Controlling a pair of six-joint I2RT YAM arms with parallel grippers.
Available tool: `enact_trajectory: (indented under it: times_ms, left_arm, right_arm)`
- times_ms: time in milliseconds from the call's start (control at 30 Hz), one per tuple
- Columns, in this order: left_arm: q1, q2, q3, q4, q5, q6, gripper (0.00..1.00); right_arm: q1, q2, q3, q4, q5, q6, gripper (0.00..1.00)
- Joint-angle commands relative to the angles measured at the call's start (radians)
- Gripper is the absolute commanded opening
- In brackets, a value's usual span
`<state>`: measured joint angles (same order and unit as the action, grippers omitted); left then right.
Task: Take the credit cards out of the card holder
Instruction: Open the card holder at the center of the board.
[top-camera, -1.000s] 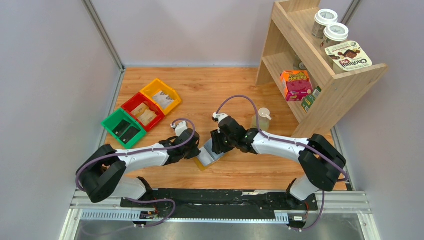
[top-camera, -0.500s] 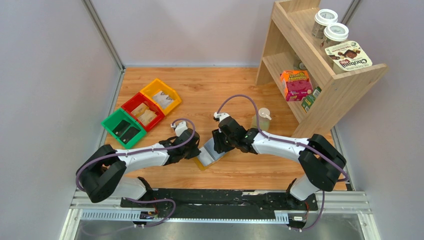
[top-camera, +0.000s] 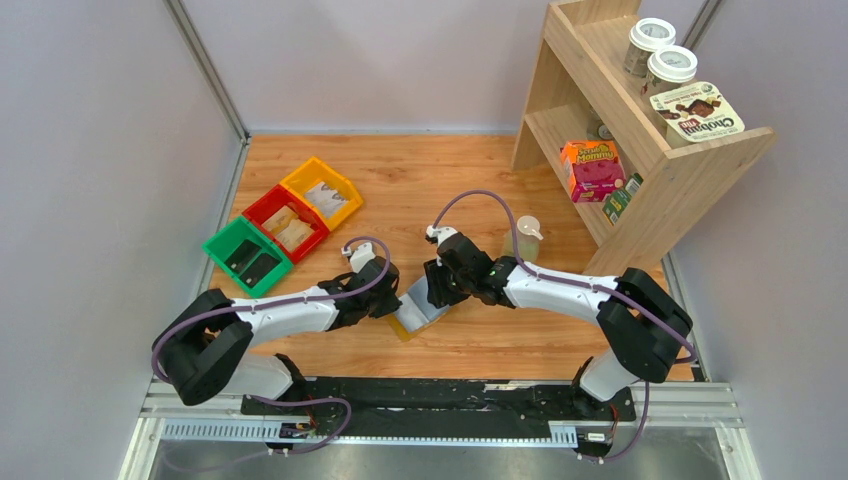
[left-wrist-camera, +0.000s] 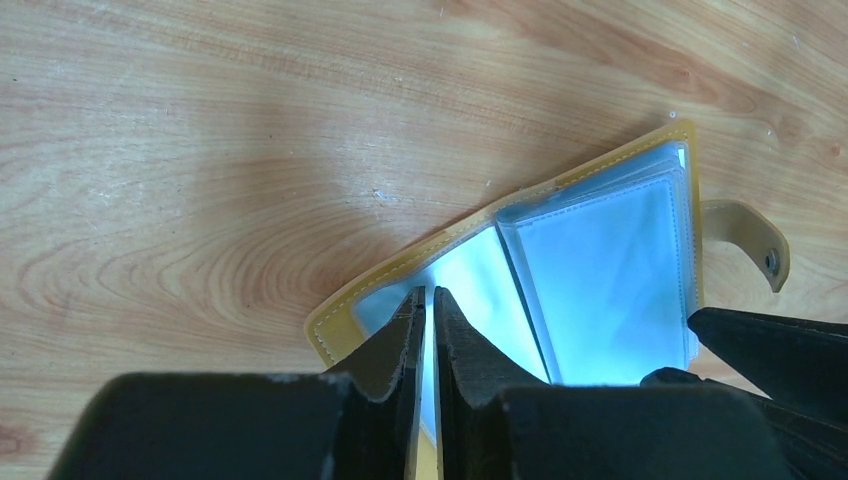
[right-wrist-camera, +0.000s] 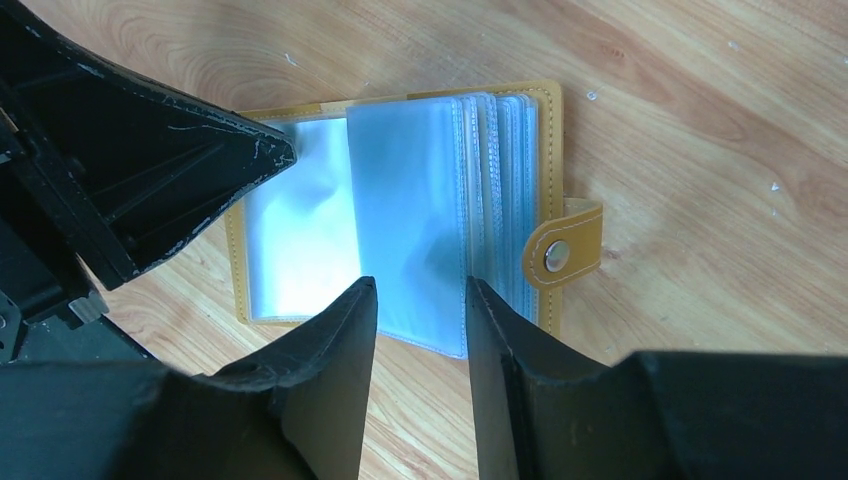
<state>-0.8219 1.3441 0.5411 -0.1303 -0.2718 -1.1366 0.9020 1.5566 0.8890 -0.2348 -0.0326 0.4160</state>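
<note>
The mustard-yellow card holder (top-camera: 405, 327) lies open on the wooden table between my grippers. Its clear sleeves hold pale blue-grey credit cards (right-wrist-camera: 410, 200), also seen in the left wrist view (left-wrist-camera: 600, 270). The snap tab (right-wrist-camera: 560, 255) sticks out to one side. My left gripper (left-wrist-camera: 427, 292) is shut on the holder's pale inner page, a thin strip of it showing between the fingers. My right gripper (right-wrist-camera: 420, 290) is open, just above the near edge of the stacked sleeves, holding nothing. In the top view the left gripper (top-camera: 388, 300) and right gripper (top-camera: 437, 287) flank the holder.
Green (top-camera: 247, 256), red (top-camera: 286, 224) and yellow (top-camera: 322, 192) bins with packets sit at the back left. A small bottle (top-camera: 527, 237) stands behind the right arm, before a wooden shelf (top-camera: 610, 200) with boxes and cups.
</note>
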Motion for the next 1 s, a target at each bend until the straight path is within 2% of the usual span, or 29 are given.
enact_trajectory:
  times_ms: [0, 333, 500, 700, 833, 967]
  left_arm:
    - [0.006, 0.021, -0.004, 0.0, 0.0, 0.015, 0.14]
    - [0.006, 0.021, -0.003, 0.001, 0.002, 0.015, 0.14]
    - [0.006, 0.02, -0.006, 0.0, 0.002, 0.015, 0.14]
    - [0.006, 0.021, -0.003, 0.003, 0.002, 0.015, 0.14]
    - [0.006, 0.029, -0.001, 0.006, 0.003, 0.015, 0.14]
    - [0.006, 0.036, 0.005, 0.008, 0.008, 0.015, 0.14]
  right_arm:
    - [0.0, 0.008, 0.024, 0.014, 0.033, -0.006, 0.42]
    - [-0.002, 0.025, 0.025, 0.005, 0.033, -0.006, 0.42]
    - [0.0, 0.026, 0.03, -0.006, 0.082, -0.002, 0.43]
    - [0.002, 0.026, 0.031, 0.002, 0.051, -0.009, 0.43]
    - [0.0, 0.007, 0.024, 0.018, -0.022, -0.016, 0.4]
    - [0.0, -0.026, 0.019, 0.031, -0.091, -0.013, 0.32]
